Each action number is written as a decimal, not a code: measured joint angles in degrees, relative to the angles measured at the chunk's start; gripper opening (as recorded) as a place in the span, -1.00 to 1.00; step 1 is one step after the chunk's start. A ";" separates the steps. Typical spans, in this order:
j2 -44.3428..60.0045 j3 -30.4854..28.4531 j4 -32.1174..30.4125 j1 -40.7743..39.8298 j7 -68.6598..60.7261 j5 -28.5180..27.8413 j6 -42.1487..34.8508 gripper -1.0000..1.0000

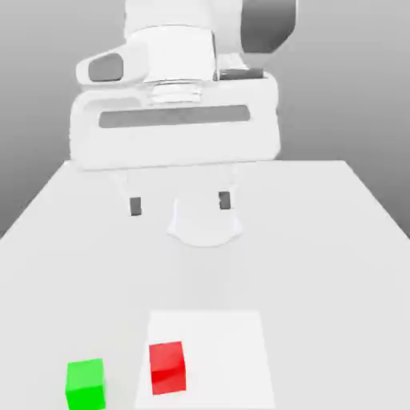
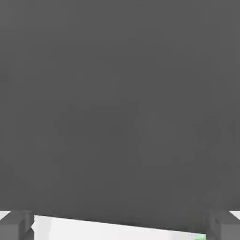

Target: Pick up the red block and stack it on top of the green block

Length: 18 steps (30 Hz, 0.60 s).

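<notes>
1. The gripper (image 1: 179, 203) hangs above the far half of the table, pointing down, with its two dark fingertips (image 1: 135, 206) spread wide and nothing between them. It holds no object.
2. In the hand view the same gripper (image 2: 120, 226) shows its two grey fingertips (image 2: 16, 225) standing far apart at opposite edges, with bare table between them.
3. Above the fingers in the exterior view sits the broad white hand body (image 1: 174, 128), and behind and above it the white and grey arm (image 1: 212, 28) rises out of the frame.
4. Below and just behind the gripper, at the far middle of the table, stands the arm's rounded white base (image 1: 206, 228).
5. The table (image 1: 336, 264) is a plain white surface reaching from the far wall to the near edge.
6. A slightly brighter white square patch (image 1: 228, 352) lies on the near part of the table, centred left to right in the exterior view.
7. The red block (image 1: 167, 367) rests on the left part of that patch, near the front edge, well apart from the gripper.
8. The green block (image 1: 86, 383) rests on the bare table to the exterior view's left of the red block, near it but not touching, and slightly closer to the front.
9. In the hand view a small sliver of green (image 2: 200, 237) shows beside one fingertip.
</notes>
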 joint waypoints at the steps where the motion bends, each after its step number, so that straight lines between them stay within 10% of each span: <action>1: 2.07 -0.18 -0.54 -0.04 -0.78 0.16 0.88 0.00; 13: 26.62 1.17 -3.55 -3.01 -7.23 1.59 15.03 0.00; 14: 28.42 1.83 -3.28 -3.55 -7.70 2.20 16.53 -1.00; 18: 28.42 1.84 -3.28 -3.58 -7.66 2.16 16.49 -1.00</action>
